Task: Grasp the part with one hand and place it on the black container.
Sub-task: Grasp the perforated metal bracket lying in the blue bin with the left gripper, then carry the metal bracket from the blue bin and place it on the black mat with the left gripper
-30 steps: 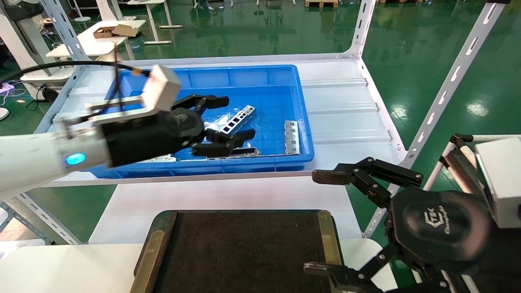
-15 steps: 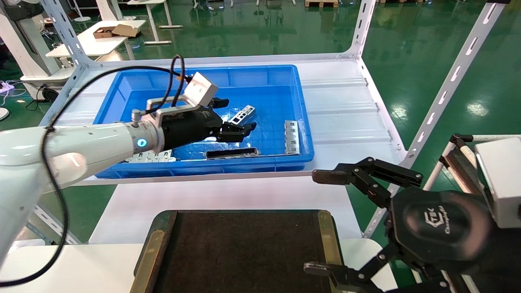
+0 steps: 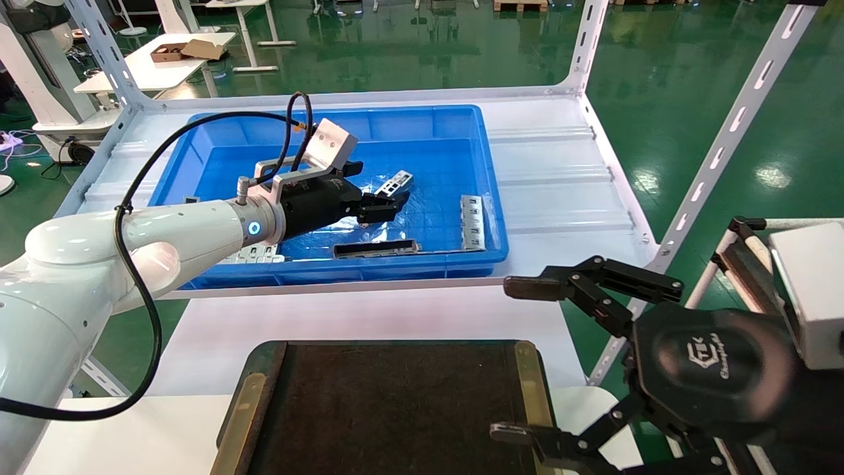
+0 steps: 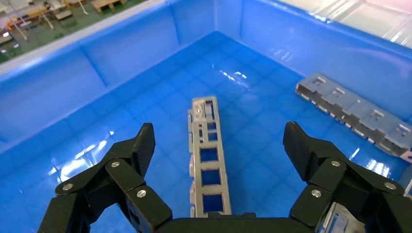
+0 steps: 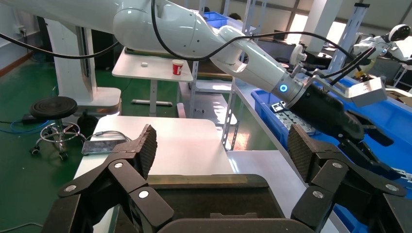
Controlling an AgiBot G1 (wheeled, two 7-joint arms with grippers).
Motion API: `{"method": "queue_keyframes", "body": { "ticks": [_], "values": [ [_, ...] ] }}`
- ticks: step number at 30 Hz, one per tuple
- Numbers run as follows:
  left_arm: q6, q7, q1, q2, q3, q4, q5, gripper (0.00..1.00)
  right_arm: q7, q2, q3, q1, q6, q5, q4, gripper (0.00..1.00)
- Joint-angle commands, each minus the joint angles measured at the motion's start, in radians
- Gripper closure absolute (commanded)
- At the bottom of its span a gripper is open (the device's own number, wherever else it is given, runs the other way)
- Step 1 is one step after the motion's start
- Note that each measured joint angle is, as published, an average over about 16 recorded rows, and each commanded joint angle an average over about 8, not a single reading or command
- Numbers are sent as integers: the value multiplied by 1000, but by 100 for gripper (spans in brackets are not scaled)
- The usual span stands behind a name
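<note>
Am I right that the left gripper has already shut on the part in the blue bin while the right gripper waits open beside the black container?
Not quite: the left gripper is open, one finger either side of the part, which lies flat in the blue bin, as the left wrist view shows. The right gripper does wait open beside the black container.

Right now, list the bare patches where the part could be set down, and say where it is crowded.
The black container has its whole dark floor bare between the olive rims. The white table strip between it and the blue bin is free too. The bin is crowded: the open left gripper straddles the part, plates nearby.
</note>
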Motion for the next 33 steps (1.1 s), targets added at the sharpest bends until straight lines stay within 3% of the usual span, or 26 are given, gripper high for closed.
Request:
{"method": "queue_keyframes", "body": {
  "ticks": [1,33],
  "values": [
    [-6,-3,2,1,1,7,-6,100,0,0,0,0,0,0,0,100],
    [-62,-37,36,-1,36,14,-37,100,-1,1,-2,1,1,2,0,100]
  ]
}}
